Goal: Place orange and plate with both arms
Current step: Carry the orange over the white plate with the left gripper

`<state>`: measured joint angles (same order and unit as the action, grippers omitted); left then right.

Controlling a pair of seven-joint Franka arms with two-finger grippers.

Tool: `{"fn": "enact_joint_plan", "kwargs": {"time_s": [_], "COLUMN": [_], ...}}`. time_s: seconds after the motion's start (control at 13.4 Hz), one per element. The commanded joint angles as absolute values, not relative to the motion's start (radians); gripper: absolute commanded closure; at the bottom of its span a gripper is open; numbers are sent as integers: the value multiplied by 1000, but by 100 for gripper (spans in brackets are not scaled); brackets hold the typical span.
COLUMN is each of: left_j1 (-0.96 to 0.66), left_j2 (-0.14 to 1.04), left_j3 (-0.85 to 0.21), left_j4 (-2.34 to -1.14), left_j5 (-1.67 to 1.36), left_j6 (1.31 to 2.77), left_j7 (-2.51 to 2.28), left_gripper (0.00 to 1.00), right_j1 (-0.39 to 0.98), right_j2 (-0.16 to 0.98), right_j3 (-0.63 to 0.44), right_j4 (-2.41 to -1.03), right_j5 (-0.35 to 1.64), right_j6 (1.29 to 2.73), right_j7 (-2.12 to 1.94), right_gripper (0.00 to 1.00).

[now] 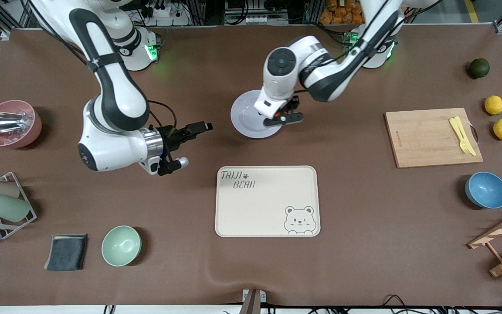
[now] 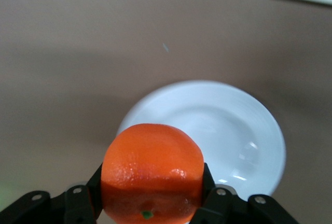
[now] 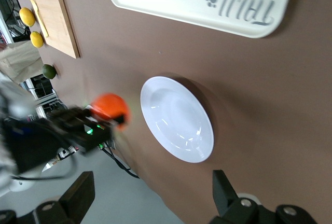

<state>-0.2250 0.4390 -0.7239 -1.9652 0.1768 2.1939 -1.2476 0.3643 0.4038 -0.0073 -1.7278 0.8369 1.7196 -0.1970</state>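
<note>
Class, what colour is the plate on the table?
Pale lavender-white plate, plain and unpatterned; the right wrist view shows it best.

Brown table (image 1: pixel 355 244) carries plate (image 1: pixel 244 117), bear tray (image 1: pixel 259 209), cutting board (image 1: pixel 425 139), bowls, lemons

The front camera looked down from high across the table (image 1: pixel 364 261), facing the arms' bases. Both wrist cameras looked down, sharing the plate (image 2: pixel 244 130).

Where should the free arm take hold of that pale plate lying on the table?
Probably at the plate's thin rim on the edge toward the right arm's end of the table, one finger over and one under. It lies flat and wide, and the left gripper holds the orange above it.
</note>
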Motion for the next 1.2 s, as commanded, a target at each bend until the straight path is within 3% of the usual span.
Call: {"fn": "enact_joint_plan", "kwargs": {"time_s": [0.0,0.15,0.67,0.75,0.9,1.12], "left_j1": [-297,-325,-328,-328,-337,-308], "left_j2": [567,603,663,670,683,646], "left_j3": [-713,-709,-669,-669,-667,-667], "left_j4": [-1936,-1939,-1928,-1927,-1916,-1893], "left_j5": [204,206,291,291,291,291], "left_j6": [2272,2319,2338,2347,2365,2358], "left_j7": [-1397,-1443,-1443,-1443,-1442,-1436], "left_gripper": [92,91,78,67,0,0], "right_j1": [383,434,459,457,457,456], "right_j2": [410,399,411,411,411,434], "right_j3": [-15,-14,-12,-12,-12,-14], "right_j4": [-1707,-1718,-1876,-1899,-1948,-1996], "right_j5": [739,660,678,698,777,842], "right_j6": [1720,1720,1773,1788,1805,1845], "right_j7": [-202,-198,-201,-201,-213,-256], "right_gripper": [0,0,0,0,0,0]}}
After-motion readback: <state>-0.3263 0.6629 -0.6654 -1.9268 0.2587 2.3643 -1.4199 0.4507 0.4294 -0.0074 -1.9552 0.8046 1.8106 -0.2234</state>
